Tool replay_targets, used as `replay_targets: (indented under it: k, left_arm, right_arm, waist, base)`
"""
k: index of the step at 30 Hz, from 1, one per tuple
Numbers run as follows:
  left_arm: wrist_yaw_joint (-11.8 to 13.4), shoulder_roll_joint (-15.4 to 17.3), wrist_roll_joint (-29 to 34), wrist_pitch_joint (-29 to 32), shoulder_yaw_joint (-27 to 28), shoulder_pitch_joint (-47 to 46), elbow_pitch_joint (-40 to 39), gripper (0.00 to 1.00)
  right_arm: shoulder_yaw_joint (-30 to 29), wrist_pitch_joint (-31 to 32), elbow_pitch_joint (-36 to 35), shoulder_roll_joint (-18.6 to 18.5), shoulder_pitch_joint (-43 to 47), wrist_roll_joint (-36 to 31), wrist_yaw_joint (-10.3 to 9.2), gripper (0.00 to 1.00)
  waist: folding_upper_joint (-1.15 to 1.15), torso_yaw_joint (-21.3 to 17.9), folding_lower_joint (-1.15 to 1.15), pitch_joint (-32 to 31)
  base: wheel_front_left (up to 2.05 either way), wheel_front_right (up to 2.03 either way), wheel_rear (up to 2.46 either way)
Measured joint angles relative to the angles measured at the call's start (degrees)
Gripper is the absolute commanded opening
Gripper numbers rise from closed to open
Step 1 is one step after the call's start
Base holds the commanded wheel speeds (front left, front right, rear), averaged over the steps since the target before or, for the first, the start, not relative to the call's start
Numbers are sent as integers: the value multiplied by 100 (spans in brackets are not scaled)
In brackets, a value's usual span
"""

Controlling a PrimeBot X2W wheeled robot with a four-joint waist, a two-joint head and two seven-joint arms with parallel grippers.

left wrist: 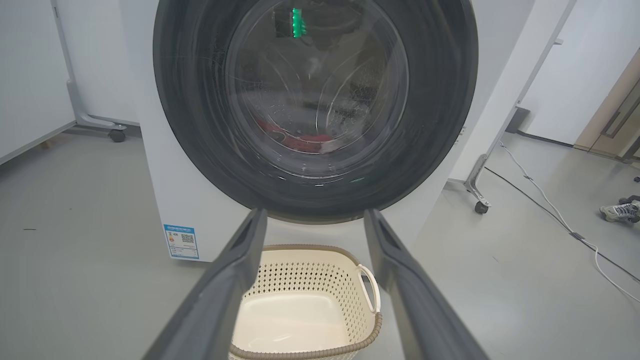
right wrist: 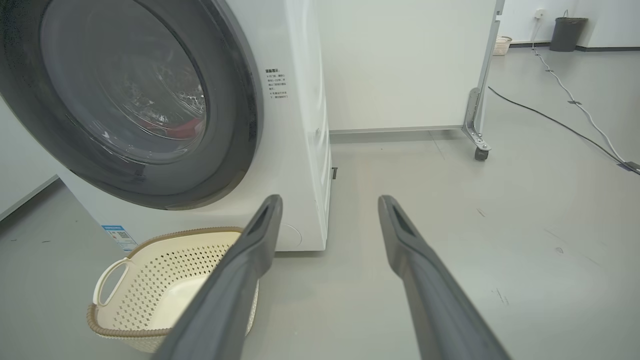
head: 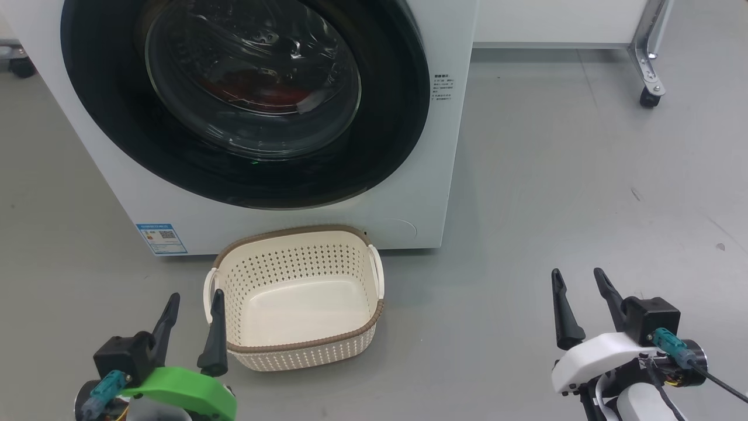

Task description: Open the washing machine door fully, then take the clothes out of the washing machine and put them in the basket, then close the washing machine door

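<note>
The left gripper and right gripper hover low, fingers spread wide, holding nothing. The basket stands on the floor just before the closed washing machine door; red clothes lie behind it.

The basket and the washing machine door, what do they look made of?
The basket looks like moulded plastic, matte cream, with even punched holes; its brown rim seems plastic shaped to imitate weave. The washing machine door has a glossy black frame, likely plastic or glass, around a clear bowl that reflects like glass.
</note>
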Motion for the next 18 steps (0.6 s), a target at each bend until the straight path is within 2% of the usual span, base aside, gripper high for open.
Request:
replay_targets:
  k: [10,18]
  left_arm:
    - [129,-25,508,-213,-112,-2,107,100]
    - [149,-65,569,-213,-75,-5,203,100]
  right_arm:
    - [98,-203,12,45,-44,-700,-151,100]
    - [-36,-227,14,110,-38,-716,-240,100]
  waist:
    - [0,17,0,2]
    - [0,25,0,6]
  base:
    - [0,0,0]
    - [0,0,0]
